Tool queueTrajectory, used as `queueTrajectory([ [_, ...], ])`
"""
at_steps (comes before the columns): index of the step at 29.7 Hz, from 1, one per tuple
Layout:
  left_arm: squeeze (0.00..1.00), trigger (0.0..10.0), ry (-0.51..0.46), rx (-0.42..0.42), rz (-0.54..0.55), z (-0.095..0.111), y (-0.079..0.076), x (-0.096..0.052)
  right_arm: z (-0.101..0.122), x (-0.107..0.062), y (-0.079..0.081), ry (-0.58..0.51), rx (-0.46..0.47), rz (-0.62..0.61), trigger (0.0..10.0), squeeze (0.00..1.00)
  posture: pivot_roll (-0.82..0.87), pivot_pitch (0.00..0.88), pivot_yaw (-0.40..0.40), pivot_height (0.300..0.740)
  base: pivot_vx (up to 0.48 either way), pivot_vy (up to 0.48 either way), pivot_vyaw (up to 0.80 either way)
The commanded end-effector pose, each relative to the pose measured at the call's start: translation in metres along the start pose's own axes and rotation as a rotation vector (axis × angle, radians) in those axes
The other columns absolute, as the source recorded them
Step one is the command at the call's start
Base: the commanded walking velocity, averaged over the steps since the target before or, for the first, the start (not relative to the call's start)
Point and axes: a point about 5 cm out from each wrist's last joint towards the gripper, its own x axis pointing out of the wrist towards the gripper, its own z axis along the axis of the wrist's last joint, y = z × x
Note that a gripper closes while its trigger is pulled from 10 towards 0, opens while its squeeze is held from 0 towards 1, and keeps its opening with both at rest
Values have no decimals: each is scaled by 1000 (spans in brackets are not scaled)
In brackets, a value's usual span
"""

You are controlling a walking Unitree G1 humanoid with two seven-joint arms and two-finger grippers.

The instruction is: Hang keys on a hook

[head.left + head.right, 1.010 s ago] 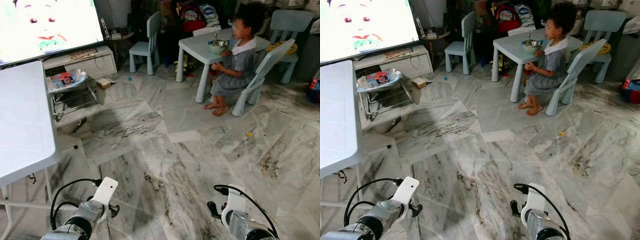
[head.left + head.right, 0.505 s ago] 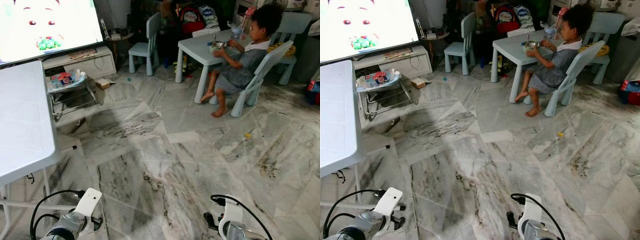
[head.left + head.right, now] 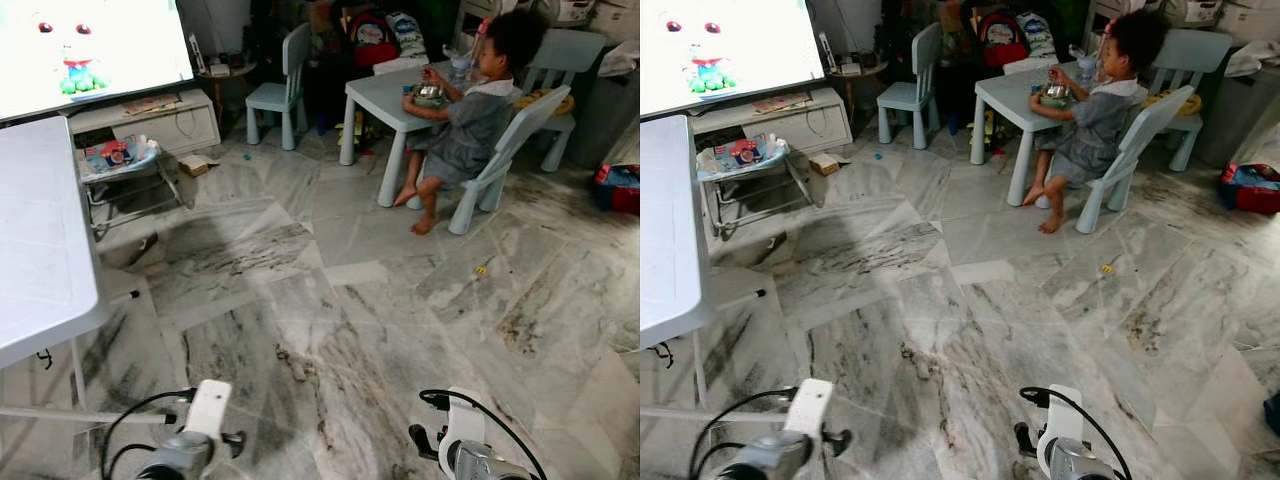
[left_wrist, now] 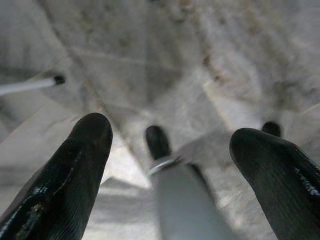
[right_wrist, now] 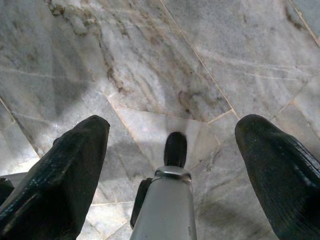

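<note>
My left gripper [image 4: 170, 135] hangs low over the marble floor, open, with floor and a grey leg with a black foot showing between its black fingers [image 4: 80, 165]. My right gripper [image 5: 172, 125] also points down at the floor, open and holding nothing. Both silver forearms enter at the bottom of the head views, the left arm [image 3: 200, 440] beside the white table's leg and the right arm [image 3: 468, 455] further right.
A white folding table [image 3: 40, 250] stands close on my left, with a large lit screen [image 3: 90, 40] behind it. A baby bouncer [image 3: 120, 165] sits below the screen. Across the marble floor [image 3: 350, 300], a person [image 3: 470, 110] sits at a small table [image 3: 380, 95].
The whole view has shifted a little, so the camera moved. My left forearm has swung inward along the bottom edge. The seated person has changed posture.
</note>
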Motion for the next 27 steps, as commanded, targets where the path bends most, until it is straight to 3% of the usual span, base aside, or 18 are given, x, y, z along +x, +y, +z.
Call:
queueTrajectory([
  [1,0,10000,-9,-26,-1,6,-4,1,6,0,0,-18,-7,-2,10000,0,11,0,-13,740,0,0,0],
  [3,0,10000,-3,-45,-37,7,-22,2,6,0,1,-24,3,7,10000,0,9,0,-10,740,0,0,0],
  [8,0,10000,18,-28,-50,3,-31,3,5,0,1,-22,8,12,10000,0,9,0,-12,740,0,0,0],
  [12,0,10000,34,32,-38,-1,-31,3,4,0,2,-19,24,17,10000,0,14,0,-13,740,0,0,0],
  [27,0,10000,57,45,4,-4,-26,3,5,0,2,9,-10,-4,10000,0,46,0,15,740,0,0,0],
])
